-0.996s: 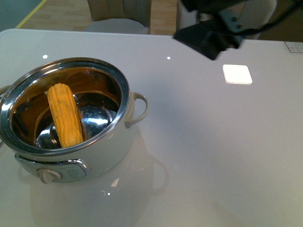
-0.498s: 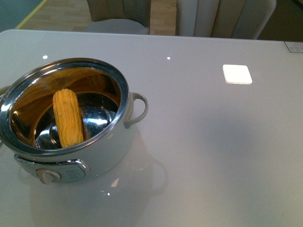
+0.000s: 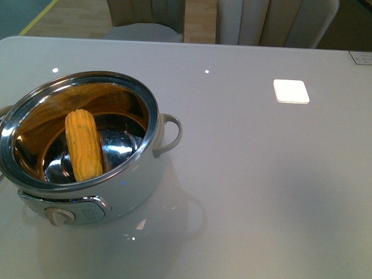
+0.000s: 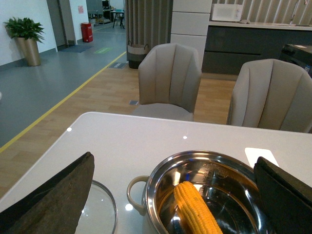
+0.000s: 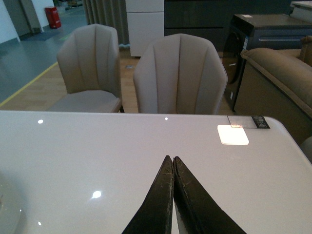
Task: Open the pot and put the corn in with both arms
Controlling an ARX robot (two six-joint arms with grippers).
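Front view shows the pot (image 3: 81, 145) uncovered on the white table (image 3: 261, 174), with the corn cob (image 3: 83, 145) leaning inside it, its upper end against the steel wall and its lower end on the pot floor. Neither arm appears in this view. Judging from that, both parts of the task look done: the lid is off and the corn is in; nothing obvious is left but to keep the arms clear.

In the left wrist view, the left gripper (image 4: 170, 195) is spread wide, holding nothing. The pot (image 4: 204, 195) sits between its two fingers and just ahead, with the corn (image 4: 197, 209) inside. The glass lid (image 4: 100, 209) lies flat on the table beside the pot's handle, close to one finger (image 4: 53, 200).

In the right wrist view, the right gripper (image 5: 173, 165) is pressed closed, its fingertips touching, with nothing between them. It hangs over bare table; only a pale curved edge at the frame's corner may be the pot, well off to its side.
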